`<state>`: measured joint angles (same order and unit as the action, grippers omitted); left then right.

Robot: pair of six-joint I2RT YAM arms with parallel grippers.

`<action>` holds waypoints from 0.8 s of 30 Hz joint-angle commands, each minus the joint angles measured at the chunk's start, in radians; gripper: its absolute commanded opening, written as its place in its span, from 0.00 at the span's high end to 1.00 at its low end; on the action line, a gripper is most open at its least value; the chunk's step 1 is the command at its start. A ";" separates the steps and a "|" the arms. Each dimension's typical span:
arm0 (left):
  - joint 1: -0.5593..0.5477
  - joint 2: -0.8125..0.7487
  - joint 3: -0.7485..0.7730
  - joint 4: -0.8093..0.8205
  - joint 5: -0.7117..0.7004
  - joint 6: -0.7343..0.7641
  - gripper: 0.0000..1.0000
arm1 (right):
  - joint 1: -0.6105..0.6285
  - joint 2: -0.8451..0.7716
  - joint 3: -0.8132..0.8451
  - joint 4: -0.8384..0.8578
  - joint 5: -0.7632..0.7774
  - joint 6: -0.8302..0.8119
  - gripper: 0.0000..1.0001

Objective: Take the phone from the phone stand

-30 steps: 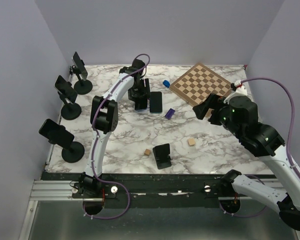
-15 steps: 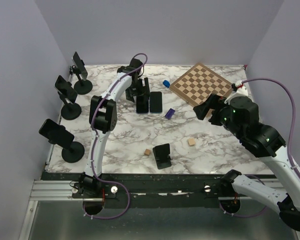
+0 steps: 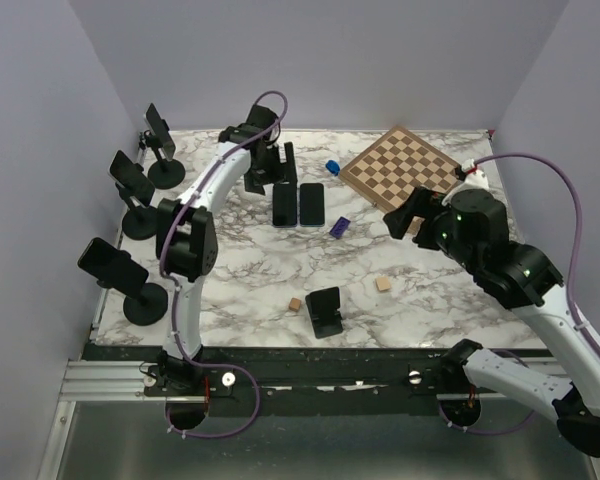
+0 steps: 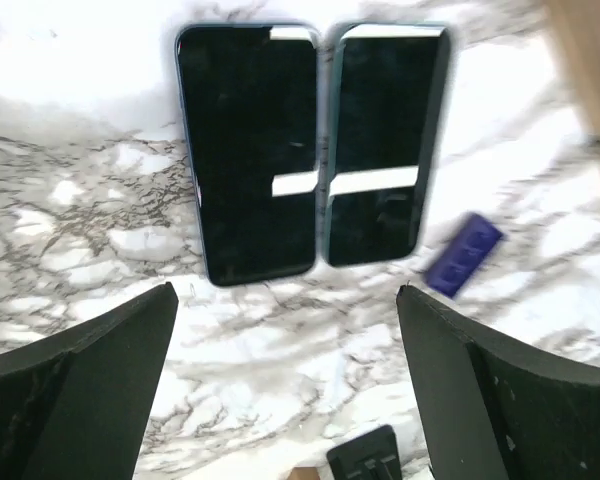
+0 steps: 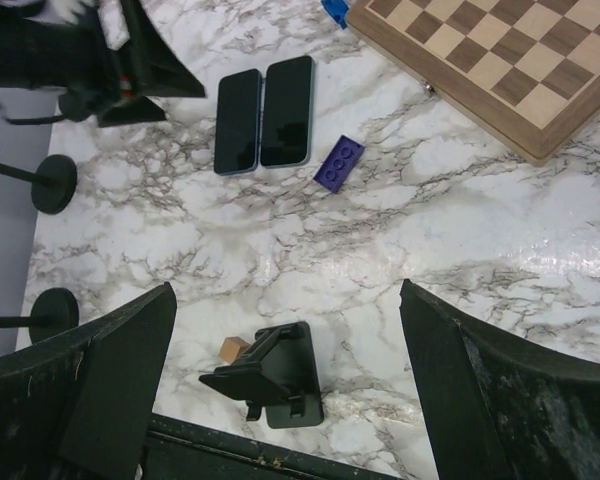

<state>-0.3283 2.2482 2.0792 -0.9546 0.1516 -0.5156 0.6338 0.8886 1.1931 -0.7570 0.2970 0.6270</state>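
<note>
The left gripper (image 4: 285, 295) hangs with jaws spread wide above the phone (image 4: 248, 150), which lies flat on the table (image 4: 80, 210) just beside a second phone (image 4: 380, 130), well apart from the phone stand (image 3: 324, 312).

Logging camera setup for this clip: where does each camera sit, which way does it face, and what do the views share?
Top external: above and behind the bases, looking down on the marble table; left arm and right arm show.
Left wrist: on the left arm, looking down on two flat phones; the open left gripper frames the bottom.
Right wrist: on the right arm, looking down across the table; the open right gripper frames the bottom, left arm top left.
Shared: all three show the phones and the purple brick.
</note>
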 commanded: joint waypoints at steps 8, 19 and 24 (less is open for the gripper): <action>-0.030 -0.697 -0.476 0.296 -0.078 0.043 0.01 | 0.003 0.143 -0.088 0.100 -0.084 0.004 0.00; -0.070 -1.033 -0.798 0.489 -0.143 0.253 0.01 | 0.003 0.303 -0.128 0.153 0.199 -0.058 0.00; -0.105 -1.104 -0.797 0.487 -0.093 0.255 0.01 | -0.022 0.446 -0.064 0.076 0.497 -0.006 0.00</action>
<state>-0.4004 1.2243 1.2797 -0.5385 0.0414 -0.3138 0.6338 1.2510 1.0813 -0.6342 0.5049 0.6010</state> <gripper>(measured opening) 0.990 0.998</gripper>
